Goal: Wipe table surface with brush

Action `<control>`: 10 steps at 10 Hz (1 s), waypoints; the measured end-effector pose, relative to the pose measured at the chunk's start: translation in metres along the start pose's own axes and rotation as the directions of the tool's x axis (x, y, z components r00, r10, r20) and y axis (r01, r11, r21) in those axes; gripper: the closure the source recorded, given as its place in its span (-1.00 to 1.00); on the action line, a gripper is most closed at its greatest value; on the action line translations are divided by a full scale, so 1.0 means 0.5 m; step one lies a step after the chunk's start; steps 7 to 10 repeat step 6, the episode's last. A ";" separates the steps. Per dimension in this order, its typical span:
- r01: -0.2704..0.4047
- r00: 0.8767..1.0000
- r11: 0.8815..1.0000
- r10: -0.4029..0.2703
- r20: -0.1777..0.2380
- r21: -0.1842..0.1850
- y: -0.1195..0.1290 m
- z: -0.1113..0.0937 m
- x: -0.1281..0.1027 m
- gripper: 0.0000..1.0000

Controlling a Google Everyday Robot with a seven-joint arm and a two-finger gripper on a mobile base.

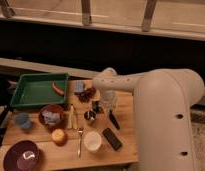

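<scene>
The table surface [127,150] is a light-brown wooden top crowded with objects. The brush [114,120] is a slim dark stick held in my gripper at the right, between a small metal cup [89,116] and the table's right edge. My white arm [146,90] reaches in from the right. The gripper [99,106] hangs low over the table just above the metal cup, at the brush's upper end.
A green tray [26,97] holding a red item [58,88] stands at the back left. Dark grapes [86,95], a brown bowl [51,115], blue cup [22,120], orange [59,136], purple bowl [22,156], fork [80,137], white cup [92,141] and flat black block [112,138] fill the table.
</scene>
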State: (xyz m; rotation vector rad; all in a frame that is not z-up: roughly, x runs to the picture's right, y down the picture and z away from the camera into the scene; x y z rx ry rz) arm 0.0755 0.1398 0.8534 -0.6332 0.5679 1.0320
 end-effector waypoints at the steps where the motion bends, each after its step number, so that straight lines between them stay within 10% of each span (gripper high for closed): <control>1: -0.017 1.000 1.000 0.017 -0.003 0.002 -0.013 -0.001 0.021 1.00; 5: -0.074 0.997 0.997 0.074 0.005 0.002 -0.118 0.013 0.112 1.00; 10: -0.081 0.997 0.997 0.081 0.013 -0.010 -0.128 0.015 0.113 1.00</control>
